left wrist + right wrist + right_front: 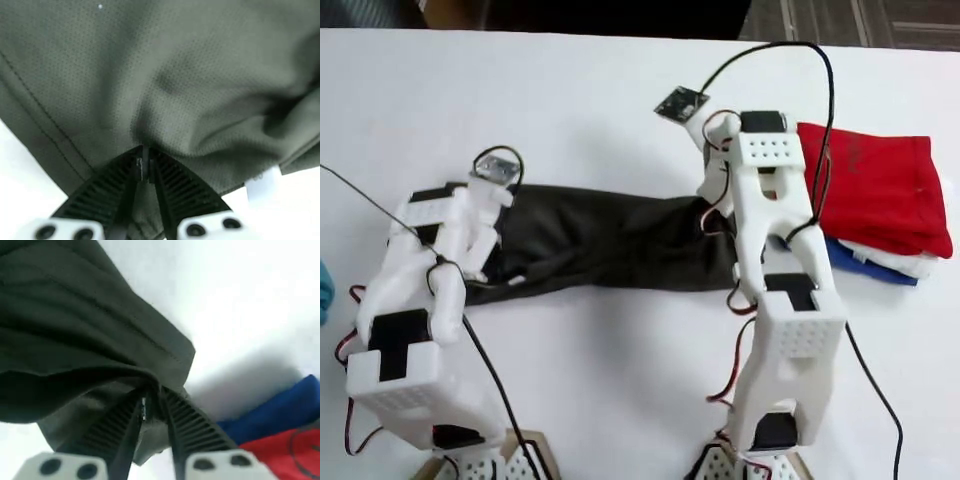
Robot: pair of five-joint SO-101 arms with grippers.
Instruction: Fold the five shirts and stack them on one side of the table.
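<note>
A dark grey-green shirt [610, 240] stretches across the middle of the white table [570, 110] between both arms. My left gripper [145, 162] is shut on its left end, pinching a fold of the shirt [165, 80]. My right gripper [150, 405] is shut on the right end of the shirt [75, 340]. In the high view the left gripper [490, 245] and right gripper [720, 215] sit at the shirt's two ends. A stack of folded shirts, red [875, 185] on top with white and blue [865, 262] beneath, lies at the right side.
The folded stack's red shirt [280, 455] and blue shirt [280, 410] lie close beside the right gripper. Black cables [820, 90] run from both arms over the table. Bare table lies behind and in front of the shirt.
</note>
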